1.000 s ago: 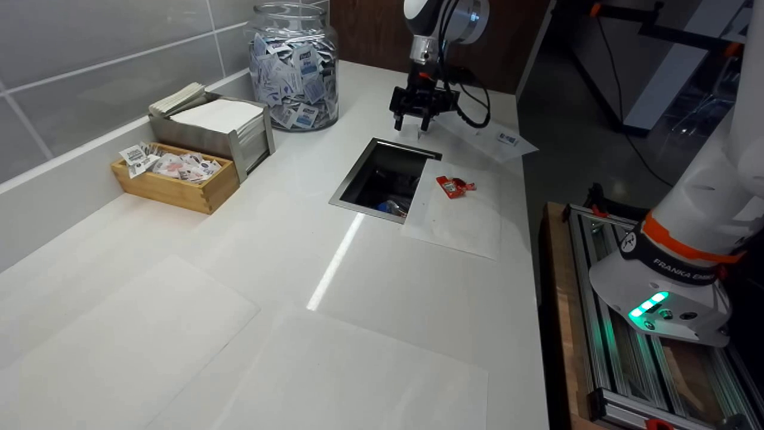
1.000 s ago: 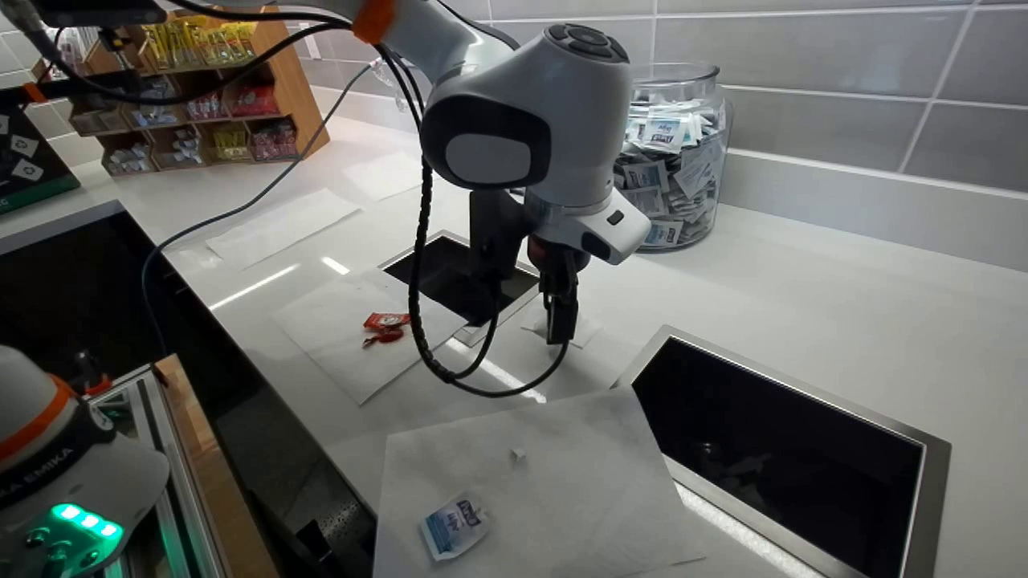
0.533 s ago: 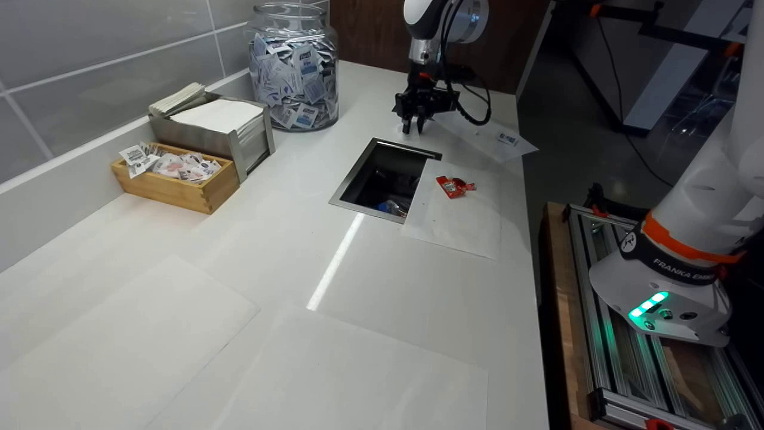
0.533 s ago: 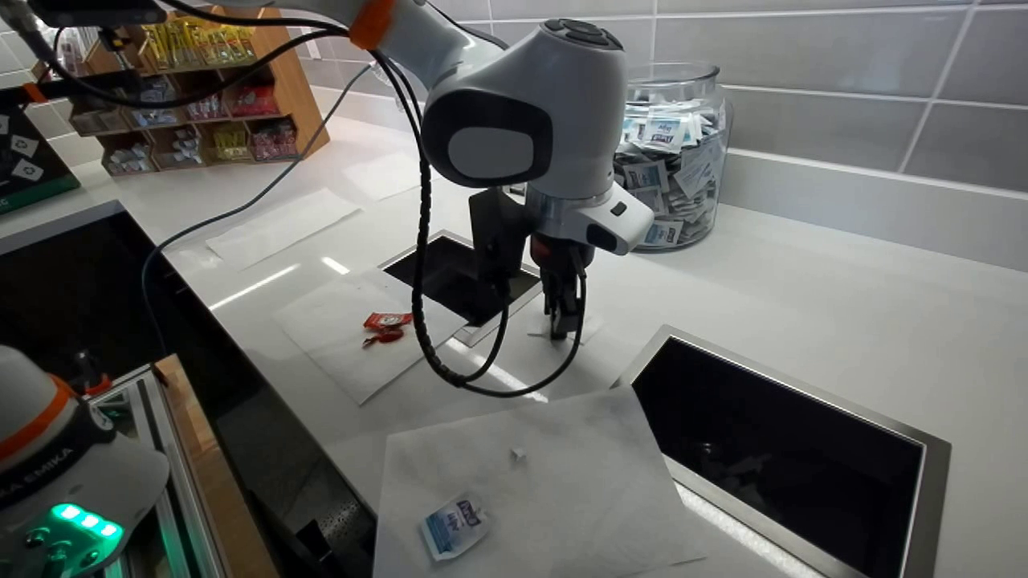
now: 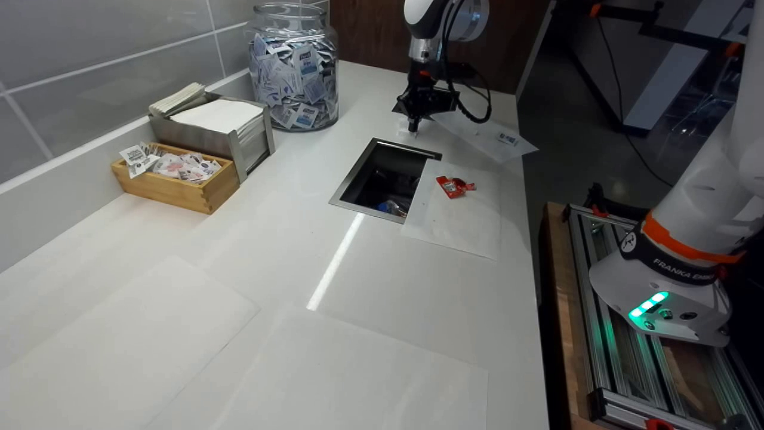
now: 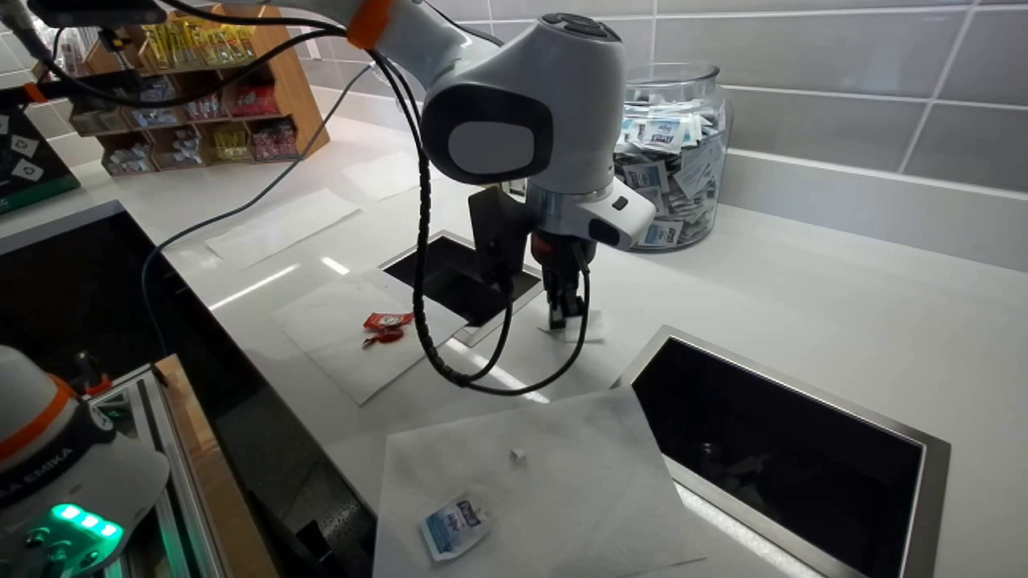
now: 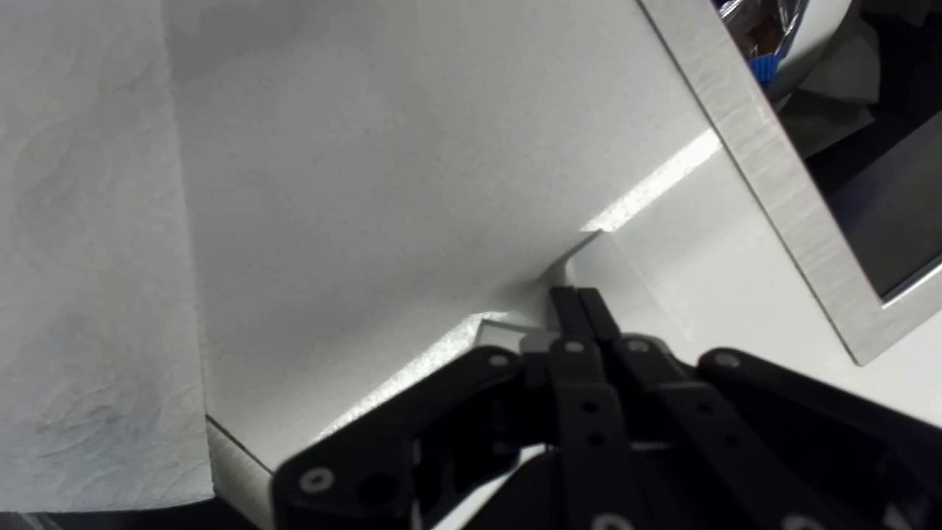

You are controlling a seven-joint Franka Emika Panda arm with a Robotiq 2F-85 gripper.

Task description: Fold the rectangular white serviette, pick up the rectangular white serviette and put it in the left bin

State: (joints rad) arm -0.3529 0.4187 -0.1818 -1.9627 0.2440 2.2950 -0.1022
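Pinching the white serviette [image 7: 625, 287], the hand [image 7: 576, 294] points down at the worktop [image 5: 286, 203], its jaws brought together. In the wrist view, a raised ridge of the white serviette runs into the tips; the remainder lies low on both sides of them. In an exterior view, the white serviette is positioned between two bins recessed in the worktop: the nearer bin [image 6: 928, 514] and the farther bin [image 6: 526, 297], as seen from that camera. A large sheet [image 6: 610, 506] overlaps the rim of the nearer bin and carries a blue-and-white packet [image 6: 455, 527]. A second sheet [image 5: 459, 224] overlaps the farther bin and carries a red wrapper [image 5: 455, 187]. A glass jar [image 5: 292, 83] filled with packets stands upright near the wall.
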